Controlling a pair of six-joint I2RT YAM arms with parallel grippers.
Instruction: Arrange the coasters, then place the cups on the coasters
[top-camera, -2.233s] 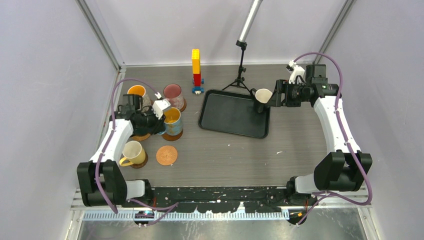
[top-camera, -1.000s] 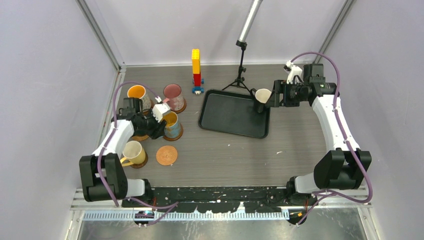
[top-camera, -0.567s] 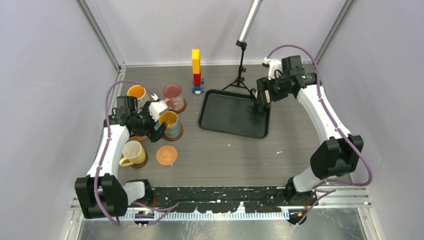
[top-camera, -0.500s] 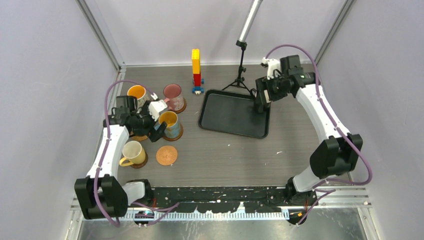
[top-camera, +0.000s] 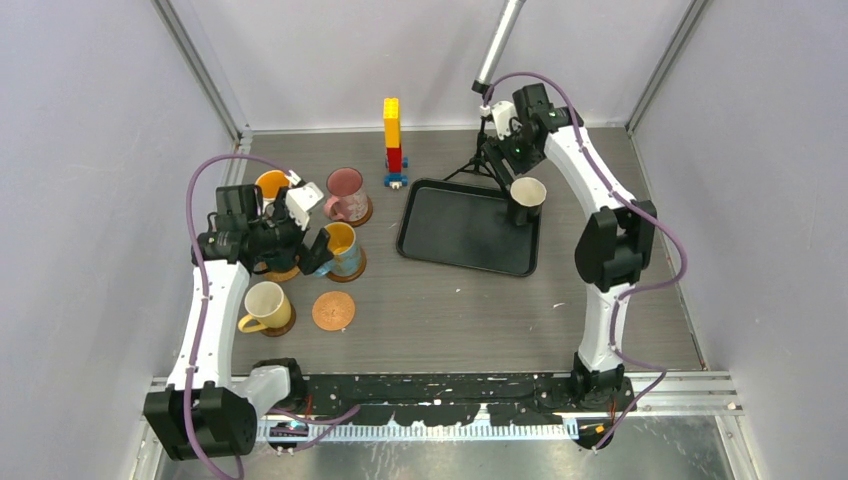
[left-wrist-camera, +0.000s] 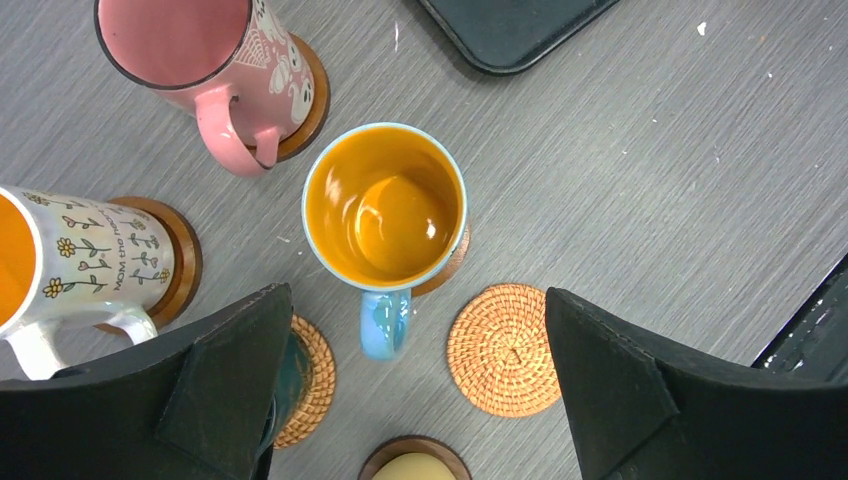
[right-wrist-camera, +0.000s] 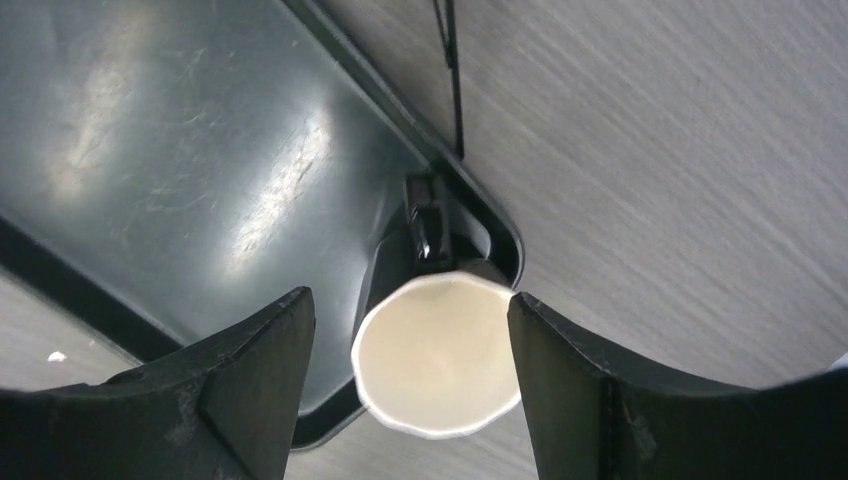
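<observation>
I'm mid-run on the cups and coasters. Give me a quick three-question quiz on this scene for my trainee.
1. True or false: the blue mug stands on a dark coaster.
2. Which cup is at the black tray's corner? A pink, B black cup, C cream-yellow.
3. How many coasters lie bare?
Key: 1 true; 2 B; 3 one, the woven coaster.

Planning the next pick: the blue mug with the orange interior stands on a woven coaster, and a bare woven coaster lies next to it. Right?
Not quite: the left wrist view shows the blue mug on a brown wooden coaster. The bare woven coaster does lie next to it.
</observation>
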